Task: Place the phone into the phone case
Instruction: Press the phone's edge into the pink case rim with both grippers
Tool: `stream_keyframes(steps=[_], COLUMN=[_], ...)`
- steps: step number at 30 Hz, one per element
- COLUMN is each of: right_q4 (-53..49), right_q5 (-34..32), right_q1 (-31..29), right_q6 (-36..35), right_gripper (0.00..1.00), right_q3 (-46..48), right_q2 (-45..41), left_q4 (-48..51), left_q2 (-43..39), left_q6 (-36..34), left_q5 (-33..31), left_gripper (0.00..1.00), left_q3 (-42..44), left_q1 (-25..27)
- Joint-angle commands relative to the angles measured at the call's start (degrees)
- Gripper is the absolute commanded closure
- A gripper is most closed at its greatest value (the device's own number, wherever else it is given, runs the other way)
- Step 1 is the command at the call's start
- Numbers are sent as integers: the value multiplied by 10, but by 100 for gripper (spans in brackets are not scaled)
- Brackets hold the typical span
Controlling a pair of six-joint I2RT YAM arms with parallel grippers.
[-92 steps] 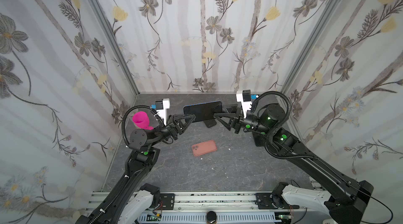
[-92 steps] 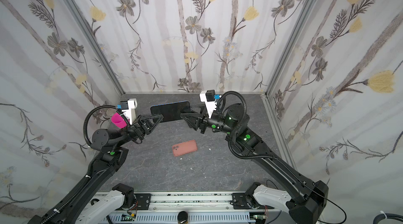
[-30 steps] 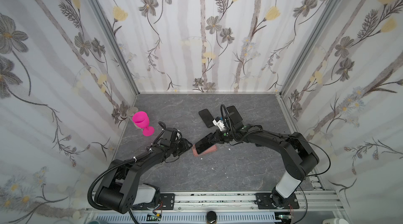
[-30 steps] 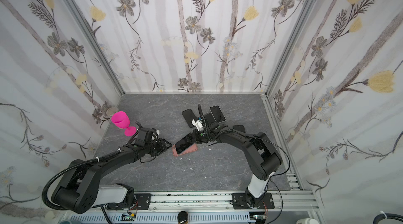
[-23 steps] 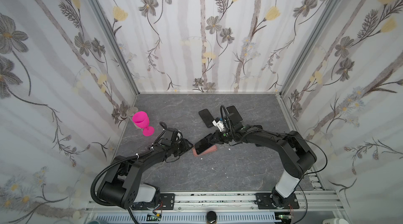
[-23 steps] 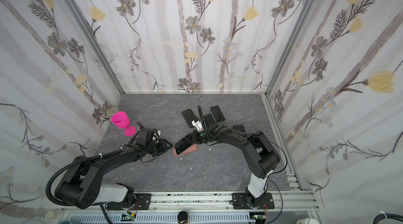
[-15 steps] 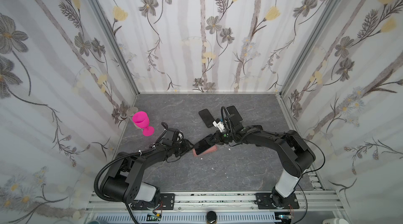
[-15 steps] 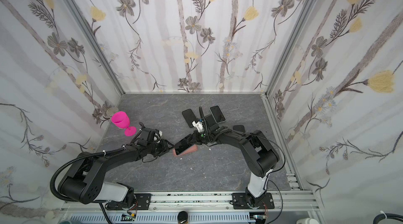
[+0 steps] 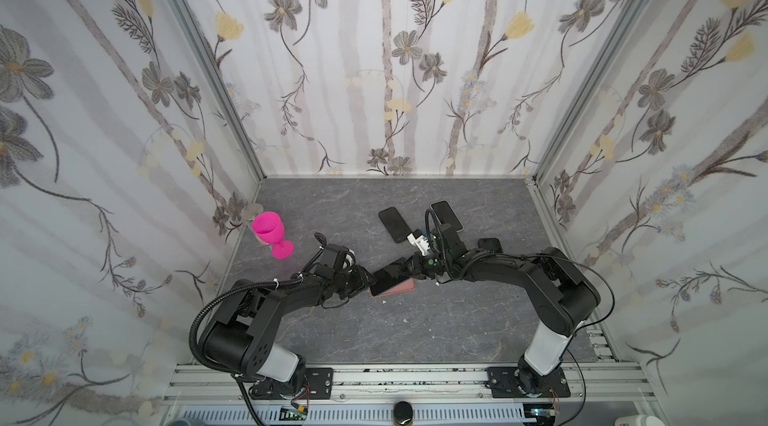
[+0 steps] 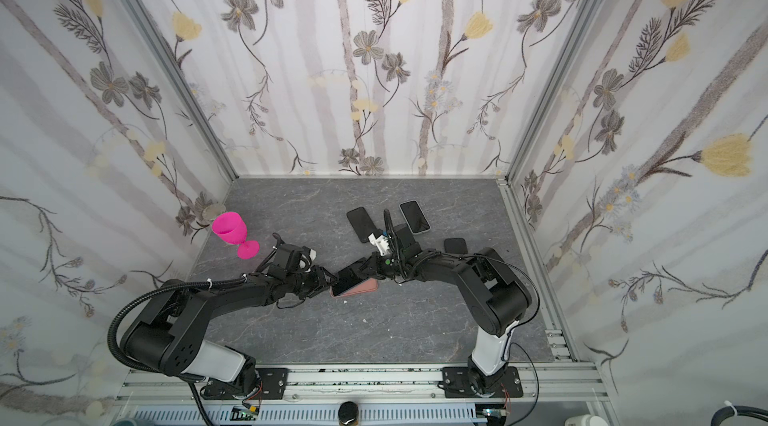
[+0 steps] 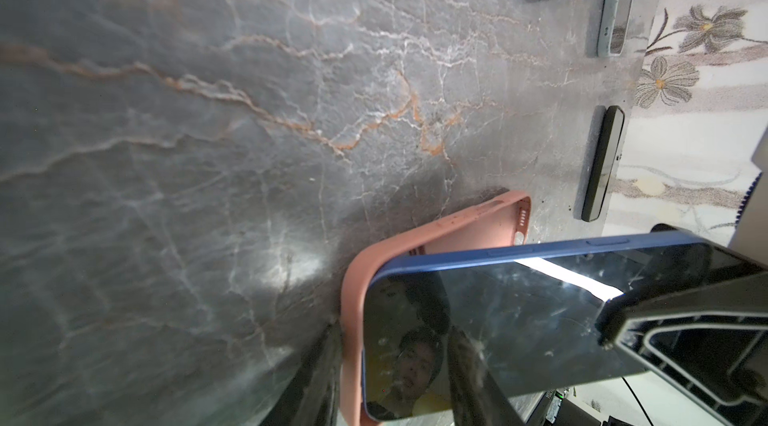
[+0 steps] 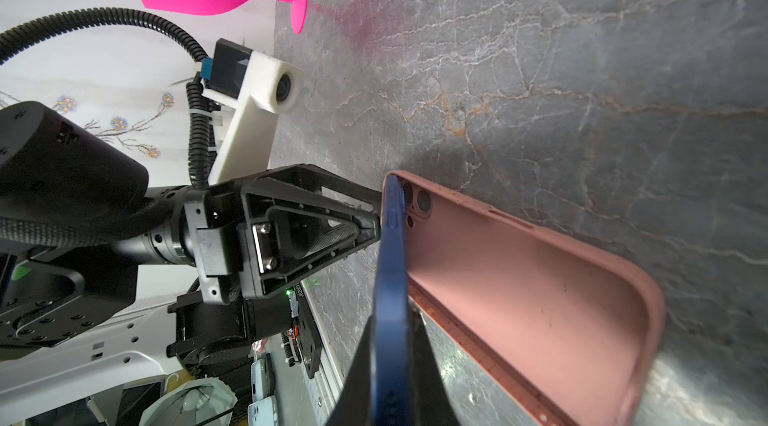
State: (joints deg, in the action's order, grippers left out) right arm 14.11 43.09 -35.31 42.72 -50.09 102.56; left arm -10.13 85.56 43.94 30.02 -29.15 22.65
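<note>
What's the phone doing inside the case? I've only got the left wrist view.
Observer: The right wrist view shows the phone steeply tilted, one end tucked into the camera-cutout end of the phone case; the rest of the case is bare.
Operator: Is it held?
Observer: Yes, the right gripper is shut on the phone's raised part.
Operator: Any clutter nearby?
Observer: In both top views a pink goblet stands upright, left of the case and apart from it.
</note>
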Motion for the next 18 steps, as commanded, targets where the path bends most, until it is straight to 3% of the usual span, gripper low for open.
stream_keyframes(steps=[1,10,18], right_q4=[45,85,27], right_q5=[-1,-50,-86], right_q1=[-1,0,0], right_q6=[20,48,23], right_gripper=[96,92,80], right_q3=[14,61,53], right_q2=[8,0,-5], left_q4=[-18,-24,-13], left_q2=[4,-1,3], left_q6=[8,22,11], left_q5=[12,11,2], left_gripper=[57,58,58], left_q3=[0,4,-1], left_q1=[2,7,7])
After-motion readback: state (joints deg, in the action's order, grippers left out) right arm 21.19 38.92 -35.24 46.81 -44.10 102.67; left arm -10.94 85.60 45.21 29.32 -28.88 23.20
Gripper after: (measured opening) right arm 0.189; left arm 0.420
